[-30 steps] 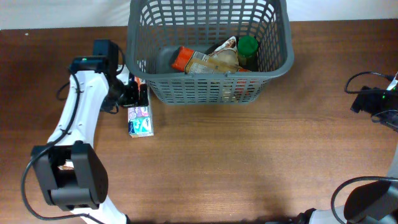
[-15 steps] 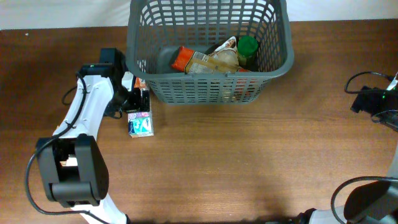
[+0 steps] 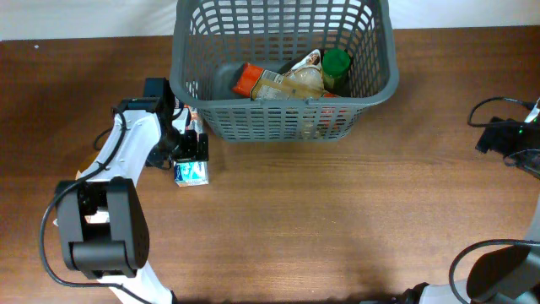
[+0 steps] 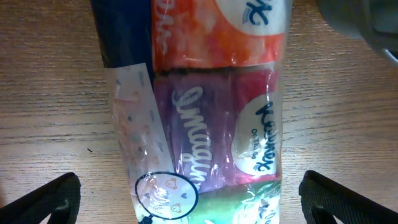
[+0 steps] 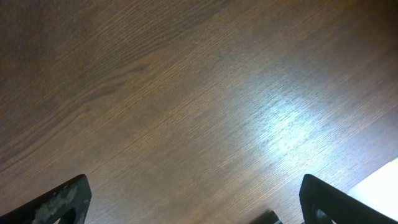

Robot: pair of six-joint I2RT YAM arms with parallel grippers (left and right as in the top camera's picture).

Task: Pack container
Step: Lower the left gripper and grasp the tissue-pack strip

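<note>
Jaws of our left gripper point(image 4: 193, 194) stand wide apart, one finger on each side of a tissue pack point(image 4: 211, 124) and neither touching it. We see the pack lying flat on the table point(image 3: 337, 219), just beside the near left corner of the grey basket point(image 3: 278, 105). That basket sits at the table's far edge and holds an orange packet point(image 3: 250, 79) and a green-capped bottle point(image 3: 336, 61). Far right, our right gripper point(image 5: 202, 202) hangs spread wide over bare wood, gripping nothing
</note>
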